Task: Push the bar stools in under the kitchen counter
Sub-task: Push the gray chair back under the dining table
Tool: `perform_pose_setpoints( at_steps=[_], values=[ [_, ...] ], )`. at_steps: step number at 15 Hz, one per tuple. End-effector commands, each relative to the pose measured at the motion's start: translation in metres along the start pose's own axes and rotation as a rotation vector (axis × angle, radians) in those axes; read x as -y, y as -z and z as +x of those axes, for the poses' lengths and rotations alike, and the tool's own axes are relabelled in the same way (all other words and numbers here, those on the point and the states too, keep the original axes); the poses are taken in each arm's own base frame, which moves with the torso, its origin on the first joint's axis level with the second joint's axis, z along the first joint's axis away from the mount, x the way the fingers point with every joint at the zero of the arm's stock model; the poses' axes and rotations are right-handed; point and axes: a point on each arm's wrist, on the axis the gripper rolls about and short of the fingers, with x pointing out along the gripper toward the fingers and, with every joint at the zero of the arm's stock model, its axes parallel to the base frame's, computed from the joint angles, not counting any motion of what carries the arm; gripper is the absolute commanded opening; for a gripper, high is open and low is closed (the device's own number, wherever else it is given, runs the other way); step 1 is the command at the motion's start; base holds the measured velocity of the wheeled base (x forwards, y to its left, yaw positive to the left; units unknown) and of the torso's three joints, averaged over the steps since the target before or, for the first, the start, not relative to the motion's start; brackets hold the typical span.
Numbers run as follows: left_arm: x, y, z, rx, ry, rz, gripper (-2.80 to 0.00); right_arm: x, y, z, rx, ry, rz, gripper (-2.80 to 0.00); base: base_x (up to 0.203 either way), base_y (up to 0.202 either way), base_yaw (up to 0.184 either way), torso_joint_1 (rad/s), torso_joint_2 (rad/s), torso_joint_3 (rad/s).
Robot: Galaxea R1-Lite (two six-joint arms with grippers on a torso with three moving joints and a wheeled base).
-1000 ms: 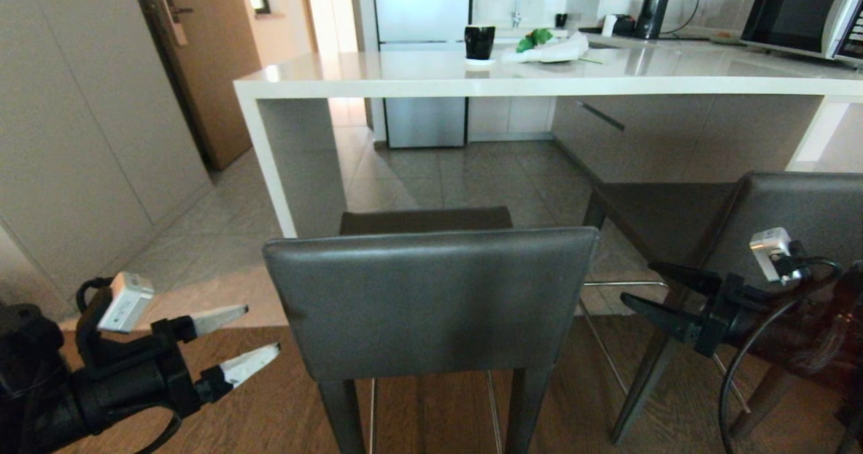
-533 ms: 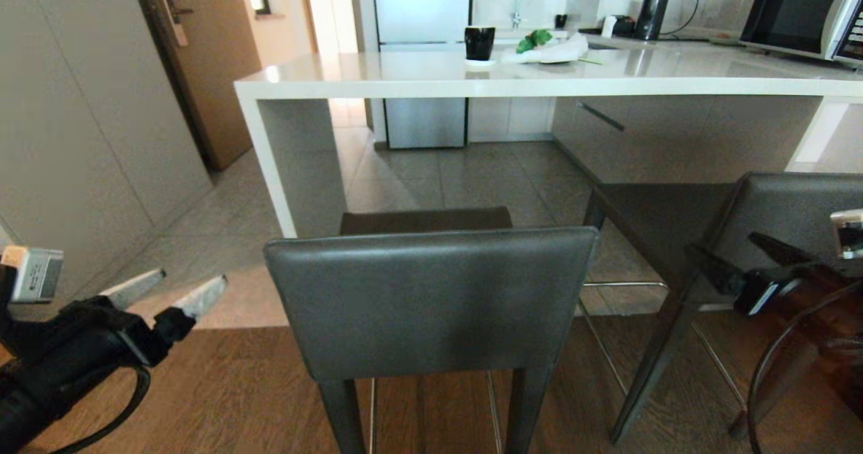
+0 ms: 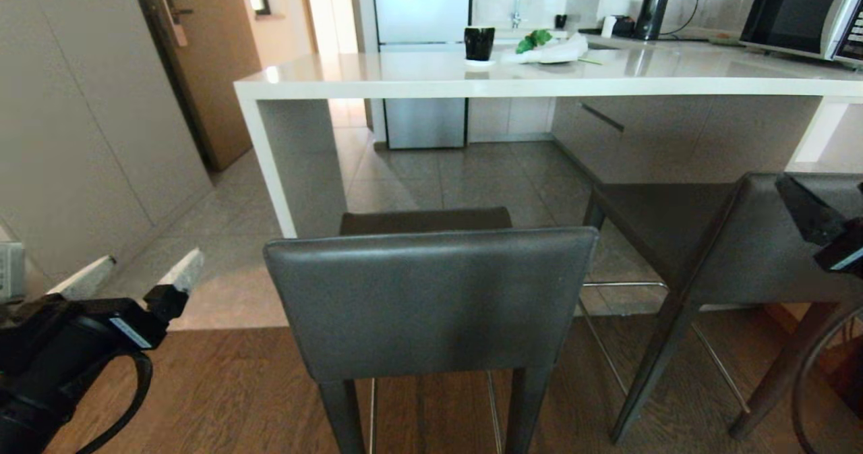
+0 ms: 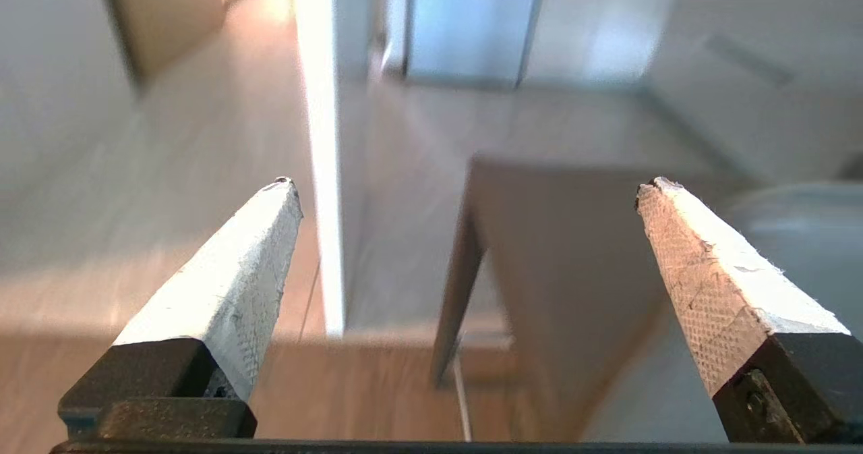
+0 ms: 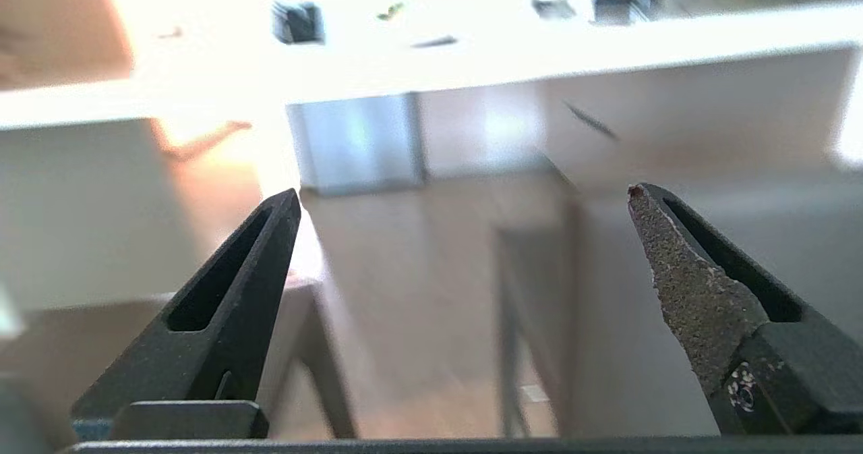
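Centre of the head view, the near bar stool (image 3: 431,299) shows us its backrest, long axis running nine to three o'clock, seat pointing at twelve toward the kitchen counter (image 3: 539,79). Its seat front sits short of the counter edge, tiled floor (image 3: 458,177) open beneath the slab. At three o'clock, the second bar stool (image 3: 715,238) stands skewed, seat angled toward eleven. Left gripper (image 3: 128,270) hovers at eight o'clock, white fingers (image 4: 229,285) spread wide, holding nothing, apart from the backrest. Right gripper (image 5: 465,194) at three o'clock, black fingers (image 5: 694,285) wide apart, empty, before the second stool's backrest.
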Motion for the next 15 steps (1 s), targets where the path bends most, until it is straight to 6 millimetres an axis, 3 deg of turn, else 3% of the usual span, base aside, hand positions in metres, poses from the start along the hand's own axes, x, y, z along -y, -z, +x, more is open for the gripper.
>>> perform_pose_setpoints(
  at_steps=[1,5,10,13,15],
  values=[
    [0.001,-0.031,-0.034,0.159,0.034,-0.014,0.00,-0.005,-0.029,-0.026,0.107,-0.039,-0.007,0.00,0.000,0.000,0.000,0.000,0.00,0.000],
    [-0.007,-0.058,-0.096,0.190,0.018,0.002,0.00,-0.010,-0.044,-0.066,0.066,-0.061,-0.001,0.00,0.000,0.000,0.000,0.000,0.00,0.000],
    [-0.010,-0.064,-0.164,0.152,-0.090,0.057,0.00,-0.016,-0.064,-0.120,0.096,-0.081,-0.015,0.00,0.000,0.000,0.000,0.000,0.00,0.000],
    [-0.009,-0.057,-0.172,0.150,-0.080,0.079,0.00,-0.021,-0.068,-0.165,0.123,-0.172,-0.029,0.00,0.000,0.000,0.000,0.000,0.00,0.000],
    [-0.009,-0.052,-0.176,0.156,-0.059,0.119,0.00,-0.024,-0.063,-0.182,0.141,-0.213,-0.065,0.00,0.000,0.000,0.000,0.000,0.00,0.000]
  ],
)
